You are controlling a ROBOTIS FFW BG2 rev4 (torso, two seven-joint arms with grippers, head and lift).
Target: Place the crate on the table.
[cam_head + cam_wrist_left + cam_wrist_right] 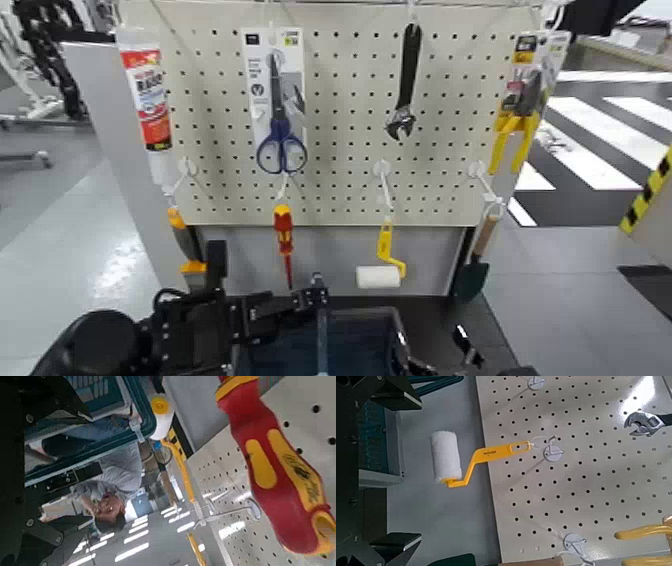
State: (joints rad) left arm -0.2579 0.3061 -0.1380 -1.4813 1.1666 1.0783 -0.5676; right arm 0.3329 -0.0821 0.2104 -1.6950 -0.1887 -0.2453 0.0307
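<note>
The dark navy crate (pixel 350 345) sits low at the front of the head view, with its upright blue-grey handle bar (pixel 319 318) in the middle. It is over the black table (pixel 440 318) below the pegboard. My left gripper (pixel 252 315) is near the hanging red screwdriver. My right gripper (pixel 463 350) is at the crate's right side. In the right wrist view its two fingers (pixel 393 392) stand wide apart, with the crate's end wall (pixel 372 443) between them. The left wrist view shows the screwdriver's handle close up.
A cream pegboard (pixel 340 150) stands close behind the table. It holds blue scissors (pixel 280 150), a black wrench (pixel 405 85), a red screwdriver (pixel 284 235) and a yellow-handled paint roller (pixel 380 272). A person (pixel 111 495) shows in the left wrist view. Grey floor lies on both sides.
</note>
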